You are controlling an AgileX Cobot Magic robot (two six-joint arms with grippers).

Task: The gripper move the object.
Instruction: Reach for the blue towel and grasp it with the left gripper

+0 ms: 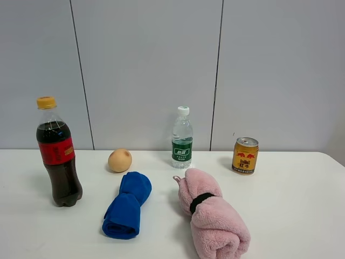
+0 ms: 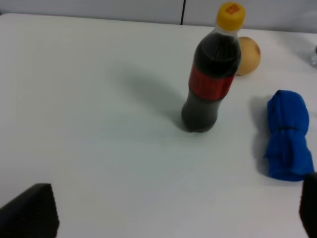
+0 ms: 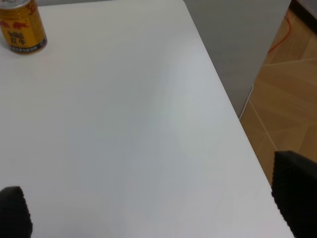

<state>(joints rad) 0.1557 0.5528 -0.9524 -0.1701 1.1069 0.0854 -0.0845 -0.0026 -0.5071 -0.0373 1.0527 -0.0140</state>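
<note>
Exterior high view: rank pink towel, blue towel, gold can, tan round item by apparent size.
1. pink towel, largest, though it also lies nearest the camera
2. blue towel
3. gold can
4. tan round item, about as wide as the can but shorter, so the gap is small

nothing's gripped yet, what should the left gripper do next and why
Probably carry the open left gripper over the blue towel: it lies untouched on that arm's side, beside the cola bottle, not yet between the jaws.
</note>
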